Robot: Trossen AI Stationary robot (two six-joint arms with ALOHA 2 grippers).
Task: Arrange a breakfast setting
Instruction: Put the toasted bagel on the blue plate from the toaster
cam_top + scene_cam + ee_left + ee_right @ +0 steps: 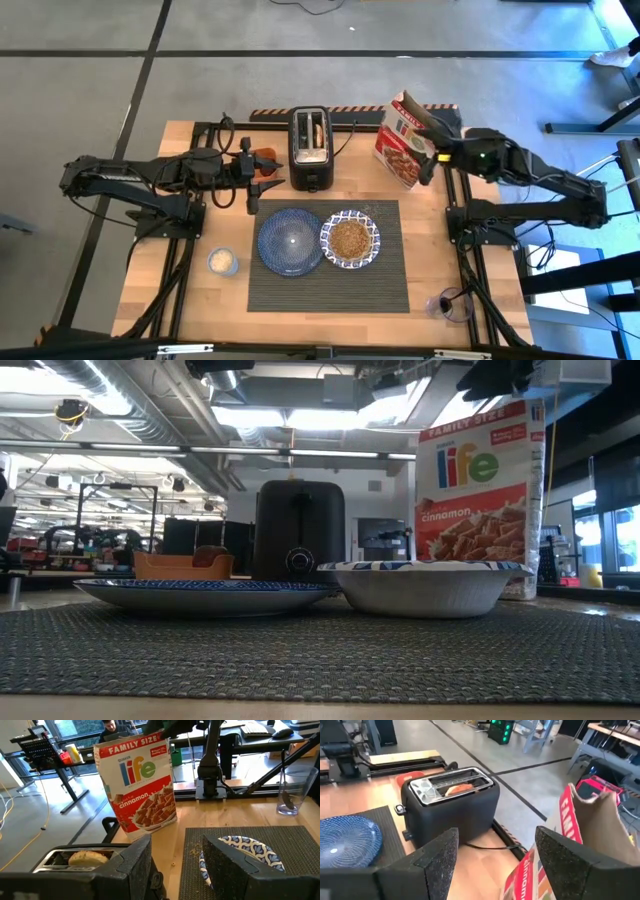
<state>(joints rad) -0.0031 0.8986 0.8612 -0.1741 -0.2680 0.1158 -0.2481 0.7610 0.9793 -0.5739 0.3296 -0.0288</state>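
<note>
Apparently right gripper [437, 152] hovered at open top of cereal box [404, 140], fingers spread wide, clamped on nothing visible; box upright beside toaster [310, 148]. Bowl [350, 239] already held cereal, on placemat [385, 280] touching plate [290, 241]. Advice: withdraw upward without tipping box. Left gripper [252, 180] waited half-parted left of toaster, empty.

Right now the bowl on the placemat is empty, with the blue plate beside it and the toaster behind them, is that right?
Not quite: the patterned bowl is not empty, it holds brown cereal, as the high view shows. The rest stands: it sits on the placemat beside the blue plate, with the toaster behind them.
</note>
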